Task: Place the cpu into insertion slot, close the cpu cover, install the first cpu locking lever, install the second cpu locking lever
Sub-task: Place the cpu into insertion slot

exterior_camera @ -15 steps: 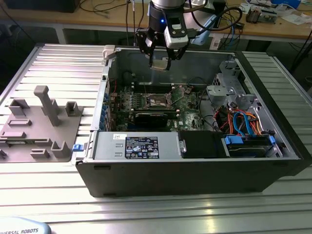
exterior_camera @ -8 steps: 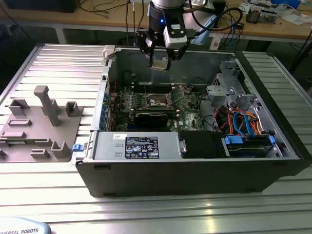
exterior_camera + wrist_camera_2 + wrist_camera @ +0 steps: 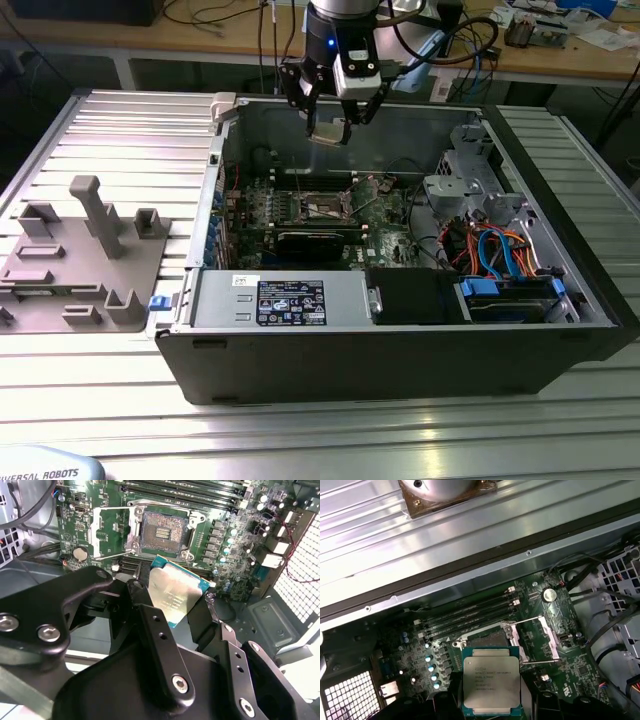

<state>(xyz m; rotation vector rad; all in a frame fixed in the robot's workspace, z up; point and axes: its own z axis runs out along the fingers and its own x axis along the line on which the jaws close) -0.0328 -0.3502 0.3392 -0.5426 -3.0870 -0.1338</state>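
Right, your gripper (image 3: 335,122) is clamped on the cpu (image 3: 172,592), above the open insertion slot (image 3: 165,530), with the cpu cover (image 3: 134,530) swung aside. Keep the chip level and square to the recess, and lower it without force.

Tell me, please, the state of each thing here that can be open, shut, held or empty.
gripper: shut on the cpu
cpu: held in the air, not in the slot
slot: empty, uncovered
cover: swung open beside the slot
case: open, inside exposed
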